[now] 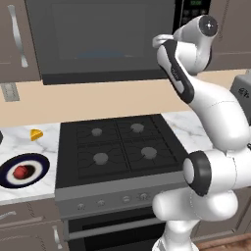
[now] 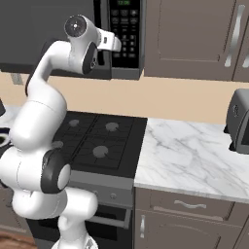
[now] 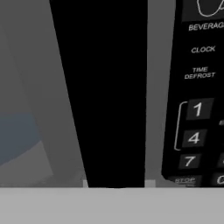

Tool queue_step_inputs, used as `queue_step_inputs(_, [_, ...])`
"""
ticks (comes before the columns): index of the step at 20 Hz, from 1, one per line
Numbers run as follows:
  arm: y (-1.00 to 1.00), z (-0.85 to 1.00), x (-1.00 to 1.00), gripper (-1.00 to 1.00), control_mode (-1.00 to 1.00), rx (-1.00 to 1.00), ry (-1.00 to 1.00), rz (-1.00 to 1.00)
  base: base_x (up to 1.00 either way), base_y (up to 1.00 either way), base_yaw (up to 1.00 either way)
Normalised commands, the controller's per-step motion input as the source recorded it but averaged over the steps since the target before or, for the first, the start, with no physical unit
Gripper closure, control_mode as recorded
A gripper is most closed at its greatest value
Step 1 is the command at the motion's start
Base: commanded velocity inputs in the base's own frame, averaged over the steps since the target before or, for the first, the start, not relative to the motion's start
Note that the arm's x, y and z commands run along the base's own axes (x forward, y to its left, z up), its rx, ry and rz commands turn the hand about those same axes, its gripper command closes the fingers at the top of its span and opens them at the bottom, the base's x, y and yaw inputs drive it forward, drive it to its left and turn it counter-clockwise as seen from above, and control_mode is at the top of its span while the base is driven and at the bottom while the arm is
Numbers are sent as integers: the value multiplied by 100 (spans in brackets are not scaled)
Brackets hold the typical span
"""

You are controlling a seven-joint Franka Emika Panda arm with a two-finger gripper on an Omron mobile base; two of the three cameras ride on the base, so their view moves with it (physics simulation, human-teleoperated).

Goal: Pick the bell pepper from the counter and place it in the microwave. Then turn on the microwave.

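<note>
The bell pepper point(image 1: 21, 171), a small red lump, lies on a dark-rimmed plate point(image 1: 41, 162) on the counter point(image 1: 19, 142) left of the stove. The microwave point(image 1: 98, 39) hangs above the stove with its glass door closed, a bluish turntable faintly visible behind the glass. My arm is raised to it, and the gripper point(image 2: 115, 44) sits at the vertical strip between the door and the black keypad point(image 2: 127, 34). In the hand view a black upright door handle point(image 3: 113, 96) runs down the middle to where my jaws sit, with the keypad point(image 3: 197, 109) just to its right. The jaws are shut on that handle.
The black stovetop point(image 1: 117, 147) with several burners lies under the microwave. A small yellow wedge point(image 1: 36, 134) sits on the counter behind the plate. A silver toaster point(image 2: 239, 121) stands at the back of the right-hand counter point(image 2: 194, 151). Brown cabinets flank the microwave.
</note>
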Motion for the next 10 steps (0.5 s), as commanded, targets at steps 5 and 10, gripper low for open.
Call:
queue_step_inputs(5, [6,0,-42,100,-100,6,-3,7,0,0,0])
queue_step_inputs(10, [7,0,-48,100,-100,5,-8,8,0,0,0])
